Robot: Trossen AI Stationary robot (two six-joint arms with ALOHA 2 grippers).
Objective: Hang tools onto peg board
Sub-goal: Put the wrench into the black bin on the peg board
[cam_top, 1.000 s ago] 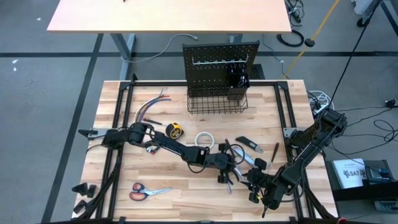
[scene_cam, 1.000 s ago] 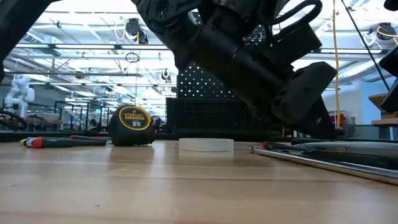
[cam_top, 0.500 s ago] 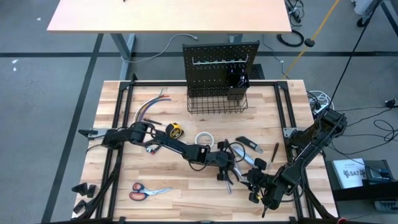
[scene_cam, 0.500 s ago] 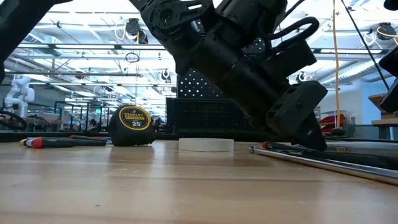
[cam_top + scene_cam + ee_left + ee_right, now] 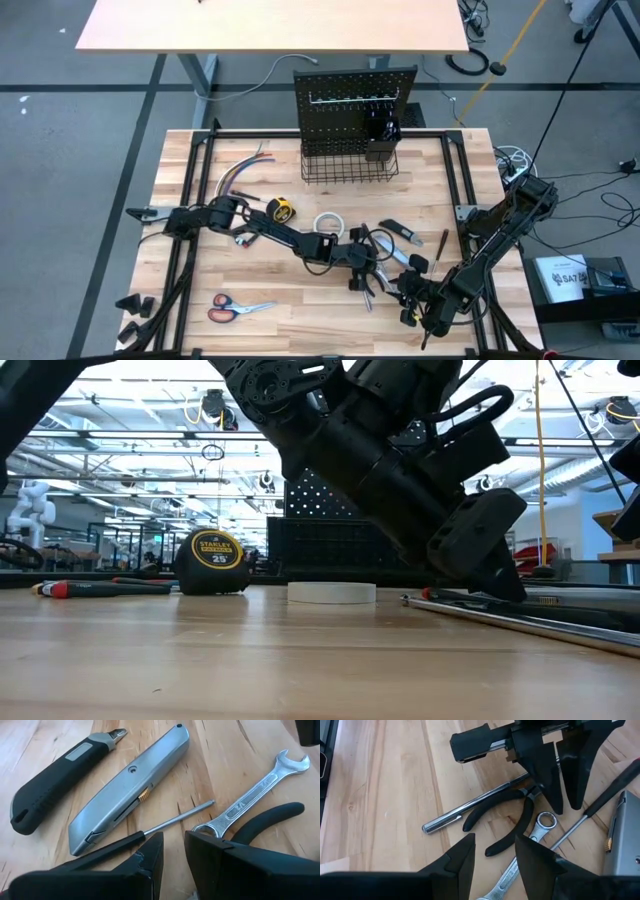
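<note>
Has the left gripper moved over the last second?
Yes, slightly. In the low view the left gripper has lowered a little, judged against the white tape roll, most of it early in that second.

Two dark fingers sit a little apart over the wood table. A grey knife, a black knife, a wrench (silver) and a screwdriver lie there.
</note>
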